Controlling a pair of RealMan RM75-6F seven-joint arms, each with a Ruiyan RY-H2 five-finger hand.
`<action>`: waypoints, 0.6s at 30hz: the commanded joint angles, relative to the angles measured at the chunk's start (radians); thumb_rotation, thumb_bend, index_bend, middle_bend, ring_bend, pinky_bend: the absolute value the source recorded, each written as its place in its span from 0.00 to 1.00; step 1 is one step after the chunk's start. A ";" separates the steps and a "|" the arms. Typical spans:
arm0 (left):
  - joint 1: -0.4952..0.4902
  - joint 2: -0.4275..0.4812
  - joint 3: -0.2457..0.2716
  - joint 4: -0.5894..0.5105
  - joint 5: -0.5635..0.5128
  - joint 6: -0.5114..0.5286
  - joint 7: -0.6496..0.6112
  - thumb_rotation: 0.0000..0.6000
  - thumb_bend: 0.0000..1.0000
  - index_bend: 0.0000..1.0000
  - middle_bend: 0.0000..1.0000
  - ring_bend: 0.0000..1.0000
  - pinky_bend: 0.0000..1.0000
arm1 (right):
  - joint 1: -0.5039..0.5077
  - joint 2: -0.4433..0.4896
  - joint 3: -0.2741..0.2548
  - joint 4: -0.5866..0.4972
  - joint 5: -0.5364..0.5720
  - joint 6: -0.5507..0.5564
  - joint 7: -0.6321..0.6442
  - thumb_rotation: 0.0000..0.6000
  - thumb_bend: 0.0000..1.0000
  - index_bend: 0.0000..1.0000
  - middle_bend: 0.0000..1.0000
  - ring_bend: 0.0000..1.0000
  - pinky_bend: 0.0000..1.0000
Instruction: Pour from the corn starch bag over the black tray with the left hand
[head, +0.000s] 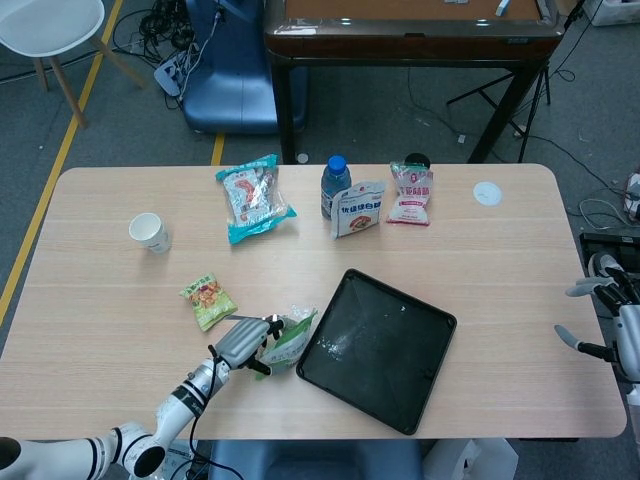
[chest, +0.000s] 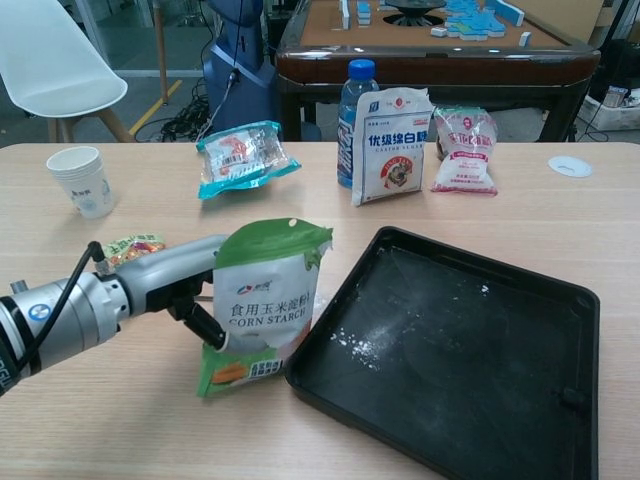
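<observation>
**While the bag stands at the tray's edge: risks before the pour**

As the left robot hand grips the corn starch bag from behind, its fingers wrapped around the bag's left side, the bag stands nearly upright on the bench, its torn top pointing up and leaning slightly toward the black tray. The bag's lower right corner touches or just overlaps the tray's near-left rim; which of the two cannot be told. White powder already lies scattered on the tray floor near that rim, and a few flecks sit on the bench beside it. The right robot hand hangs off the bench's right edge with its fingers spread, holding nothing.

Judged hazards from this position:

1. Spill outside the tray. The bag's mouth sits over the rim, not over the tray's middle; tipping from here would likely drop starch on the bench.
2. Tray displacement. The bag presses against the rim, so any sideways push could slide the tray.
3. Slipping grasp. The soft pouch is held by one side only; as it tilts, its contents shift and the film may buckle or slide from the fingers.
4. Sudden discharge. A wide torn opening may release a clump at once.

Well apart, behind the tray, stand a water bottle and a white sugar bag.
</observation>
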 joint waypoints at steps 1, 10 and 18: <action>-0.013 -0.019 0.015 0.051 0.061 0.031 -0.065 1.00 0.20 0.28 0.39 0.39 0.49 | -0.001 0.000 0.000 -0.002 0.001 0.001 -0.001 1.00 0.10 0.41 0.34 0.16 0.18; -0.018 -0.057 0.061 0.192 0.136 0.087 -0.095 1.00 0.20 0.30 0.39 0.37 0.45 | -0.004 0.002 0.000 -0.004 0.002 0.003 -0.001 1.00 0.10 0.41 0.34 0.16 0.18; -0.011 -0.013 0.099 0.162 0.159 0.104 -0.134 1.00 0.20 0.28 0.31 0.28 0.35 | -0.001 0.001 0.002 -0.006 0.002 0.001 -0.005 1.00 0.10 0.41 0.34 0.15 0.18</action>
